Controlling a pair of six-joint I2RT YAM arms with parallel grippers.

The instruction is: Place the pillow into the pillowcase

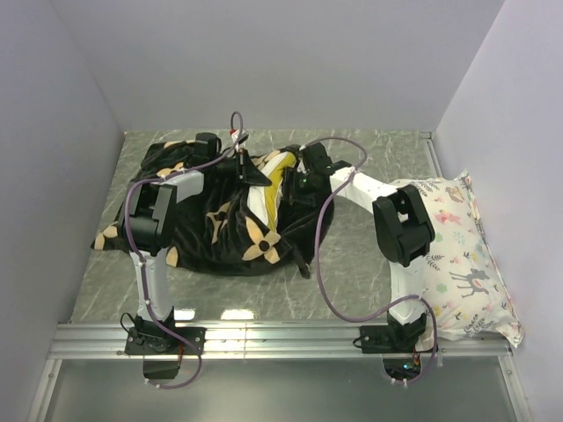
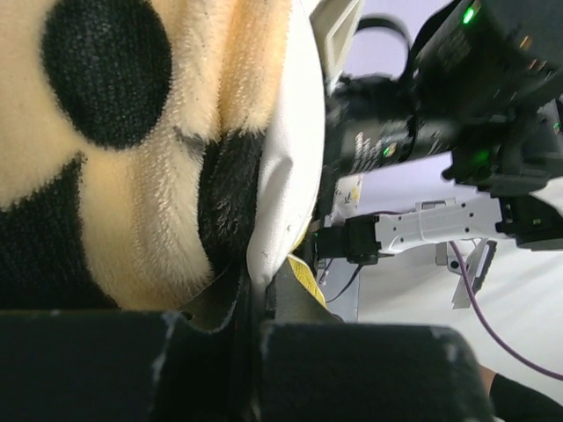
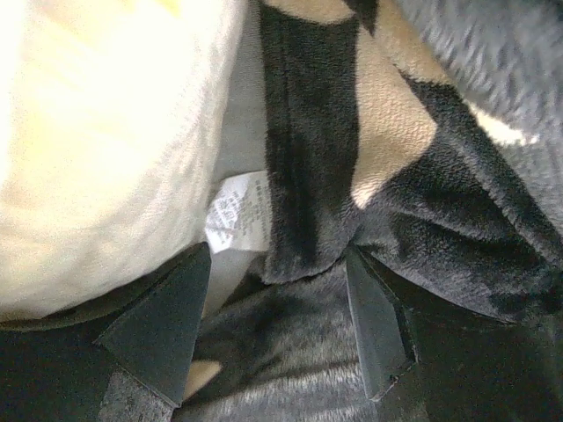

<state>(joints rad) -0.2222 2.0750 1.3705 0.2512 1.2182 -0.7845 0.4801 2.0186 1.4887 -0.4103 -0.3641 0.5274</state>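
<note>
The pillow (image 1: 271,189), half inside the pillowcase (image 1: 211,230) with its yellow edge running roughly twelve to six o'clock, lay just at nine o'clock of the right gripper (image 1: 302,180), whose jaws stood apart astride a black hem fold, seemingly unclamped, while the left gripper (image 1: 239,165), closed, pinched the pillowcase rim.

Grey marbled table (image 1: 106,281). Carried: black flower-print pillowcase (image 1: 220,242), heaped centre-left; deer-print pillow (image 1: 457,255), lay flat along right edge beside wall.
</note>
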